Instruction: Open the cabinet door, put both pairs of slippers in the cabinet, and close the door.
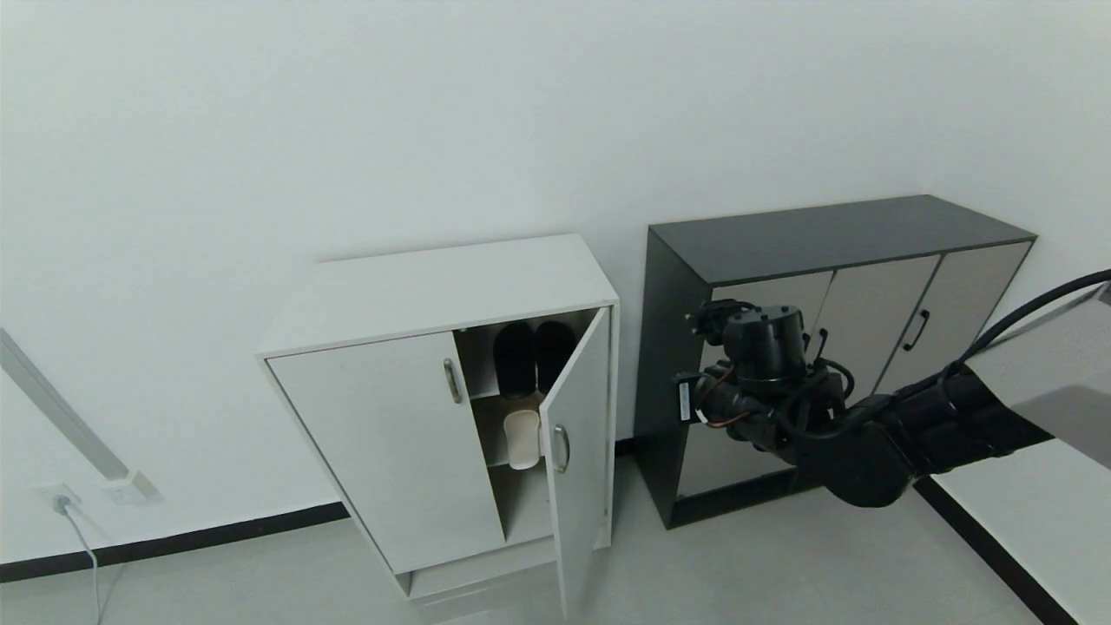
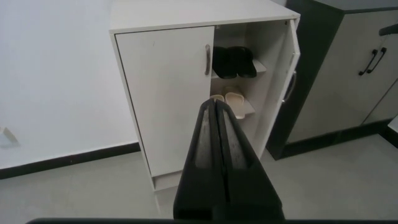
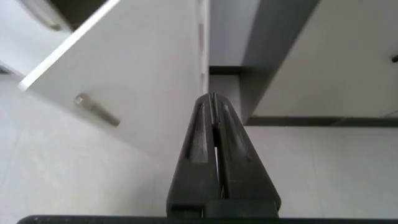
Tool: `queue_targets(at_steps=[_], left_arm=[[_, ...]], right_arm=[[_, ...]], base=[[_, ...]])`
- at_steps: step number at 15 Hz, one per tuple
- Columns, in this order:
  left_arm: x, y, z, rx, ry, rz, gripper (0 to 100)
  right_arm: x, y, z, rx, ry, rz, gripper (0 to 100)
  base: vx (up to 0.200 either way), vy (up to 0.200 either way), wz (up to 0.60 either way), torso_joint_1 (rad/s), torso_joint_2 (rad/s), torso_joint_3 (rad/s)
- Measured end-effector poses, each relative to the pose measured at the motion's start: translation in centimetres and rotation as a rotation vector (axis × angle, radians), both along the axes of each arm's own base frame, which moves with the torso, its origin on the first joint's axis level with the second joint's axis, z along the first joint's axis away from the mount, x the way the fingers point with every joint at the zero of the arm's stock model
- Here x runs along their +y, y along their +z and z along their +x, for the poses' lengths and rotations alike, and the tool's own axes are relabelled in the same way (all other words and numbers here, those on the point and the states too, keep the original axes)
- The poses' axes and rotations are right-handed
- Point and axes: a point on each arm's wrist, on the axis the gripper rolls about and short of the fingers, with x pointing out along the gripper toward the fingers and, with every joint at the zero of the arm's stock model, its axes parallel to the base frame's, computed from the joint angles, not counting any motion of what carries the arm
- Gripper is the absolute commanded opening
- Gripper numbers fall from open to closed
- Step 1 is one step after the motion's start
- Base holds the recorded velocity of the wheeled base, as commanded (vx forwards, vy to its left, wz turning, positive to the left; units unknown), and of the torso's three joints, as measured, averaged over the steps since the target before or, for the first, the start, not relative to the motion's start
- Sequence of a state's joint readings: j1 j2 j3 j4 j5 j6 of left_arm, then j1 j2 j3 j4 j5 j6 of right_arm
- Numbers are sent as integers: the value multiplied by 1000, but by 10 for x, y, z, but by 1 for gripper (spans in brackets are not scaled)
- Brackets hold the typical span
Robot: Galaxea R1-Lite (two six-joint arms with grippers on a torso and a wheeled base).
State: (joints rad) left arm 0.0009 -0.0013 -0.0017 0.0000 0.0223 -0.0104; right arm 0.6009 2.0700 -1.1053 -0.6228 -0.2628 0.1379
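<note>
The white cabinet point(image 1: 434, 286) stands against the wall with its left half shut. Just beside it on the right is a dark cabinet point(image 1: 833, 234), which leaves only a narrow gap for an arm to work in. The right door point(image 1: 577, 451) hangs well open, swung out toward the floor space in front.

The right gripper point(image 3: 213, 99) sits on the outer side of that door, near the gap, with its fingers pressed together and holding nothing. The left gripper point(image 2: 214, 102) faces the cabinet front from farther back, its fingers likewise closed and empty.

Both pairs are already inside: the black slippers point(image 1: 534, 356) on the upper shelf and the cream slippers point(image 1: 522, 438) on the shelf below.

The main risk, as I judge it, is in the closing push. One cream slipper appears to reach the shelf's front edge, so the door could catch it and either stop short or knock it out. A push aimed too near the hinge side could also slip off the panel or scrape the dark cabinet. The handle point(image 1: 562, 448) could snag the fingers as the door swings.
</note>
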Motion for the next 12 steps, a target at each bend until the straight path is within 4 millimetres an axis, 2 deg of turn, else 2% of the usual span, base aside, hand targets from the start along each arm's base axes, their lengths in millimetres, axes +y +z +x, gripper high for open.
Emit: queue_targets(at_steps=[3,12], left_arm=[[0,0,0,1,1,3,0],[0,0,0,0,1,2,0]], right_arm=[[5,2,-9,-12,22,7,0],[2,-2,-17,-44,23,6,0]], base=[[0,0,600,4,4,2],[0,0,0,0,0,0]])
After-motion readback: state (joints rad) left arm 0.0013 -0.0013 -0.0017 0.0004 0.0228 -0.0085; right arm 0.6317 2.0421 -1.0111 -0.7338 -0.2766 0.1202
